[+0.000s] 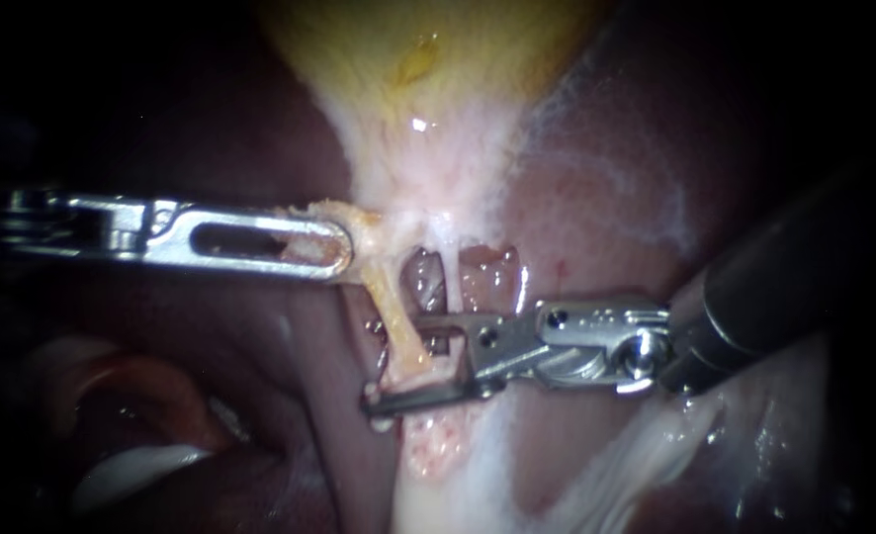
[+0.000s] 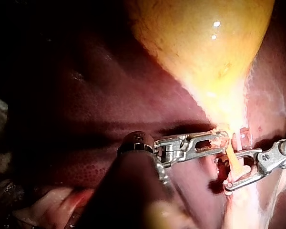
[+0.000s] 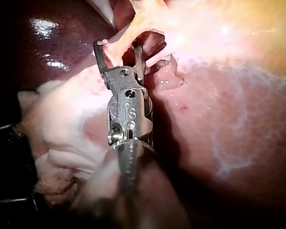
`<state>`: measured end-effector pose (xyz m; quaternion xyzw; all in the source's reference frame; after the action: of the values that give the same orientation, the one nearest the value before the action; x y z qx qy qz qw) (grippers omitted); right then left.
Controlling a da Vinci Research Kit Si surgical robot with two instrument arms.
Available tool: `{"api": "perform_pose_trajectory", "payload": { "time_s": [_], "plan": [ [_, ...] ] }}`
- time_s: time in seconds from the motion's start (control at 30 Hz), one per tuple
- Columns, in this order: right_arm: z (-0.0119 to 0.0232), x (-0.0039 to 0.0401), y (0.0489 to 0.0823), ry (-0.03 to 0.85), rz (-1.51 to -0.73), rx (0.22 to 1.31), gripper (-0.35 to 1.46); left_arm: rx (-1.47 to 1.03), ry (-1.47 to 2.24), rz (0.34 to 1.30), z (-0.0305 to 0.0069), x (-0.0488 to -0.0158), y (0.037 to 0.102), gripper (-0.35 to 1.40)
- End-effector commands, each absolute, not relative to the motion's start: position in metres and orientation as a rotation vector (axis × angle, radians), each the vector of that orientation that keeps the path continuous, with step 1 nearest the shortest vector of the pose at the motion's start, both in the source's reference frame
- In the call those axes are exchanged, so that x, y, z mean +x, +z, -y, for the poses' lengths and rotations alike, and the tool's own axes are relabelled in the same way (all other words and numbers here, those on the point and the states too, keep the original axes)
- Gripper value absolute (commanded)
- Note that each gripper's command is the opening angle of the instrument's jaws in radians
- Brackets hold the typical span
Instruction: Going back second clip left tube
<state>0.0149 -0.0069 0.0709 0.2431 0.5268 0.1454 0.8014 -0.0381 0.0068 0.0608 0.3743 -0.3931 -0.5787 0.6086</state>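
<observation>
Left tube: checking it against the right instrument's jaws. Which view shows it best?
Endoscope view: the left tube lies side-on between the right instrument's open jaws. Left wrist view shows it small; right wrist view, a short stretch.

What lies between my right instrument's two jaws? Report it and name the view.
The yellowish left tube crosses the gap between the open jaws of the right instrument, clearest in the endoscope view.

Left instrument [image 2: 217,141] gripping tissue [image 2: 220,134], right instrument [image 2: 224,172] — seemingly — straddling tube [image 2: 234,161]
</observation>
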Motion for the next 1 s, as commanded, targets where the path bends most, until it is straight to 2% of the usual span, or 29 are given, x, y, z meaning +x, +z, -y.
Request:
{"api": "perform_pose_trajectory", "payload": {
  "time_s": [0.03,0.47,0.8,1.0],
  "plan": [
    [0.0069,0.0147,0.0708,0.309,-1.130,0.524,0.50,0.865,-1.336,0.908,-0.0068,-0.0381,0.0609,-0.35],
    [0.0081,0.0132,0.0694,0.243,-1.157,0.549,0.50,0.866,-1.336,0.908,-0.0068,-0.0379,0.0610,-0.35],
    [0.0071,0.0122,0.0705,0.233,-1.155,0.489,0.50,0.866,-1.336,0.908,-0.0068,-0.0379,0.0610,-0.35],
    [0.0059,0.0100,0.0695,0.223,-1.157,0.464,0.50,0.865,-1.336,0.908,-0.0067,-0.0379,0.0610,-0.35]
  ]
}}
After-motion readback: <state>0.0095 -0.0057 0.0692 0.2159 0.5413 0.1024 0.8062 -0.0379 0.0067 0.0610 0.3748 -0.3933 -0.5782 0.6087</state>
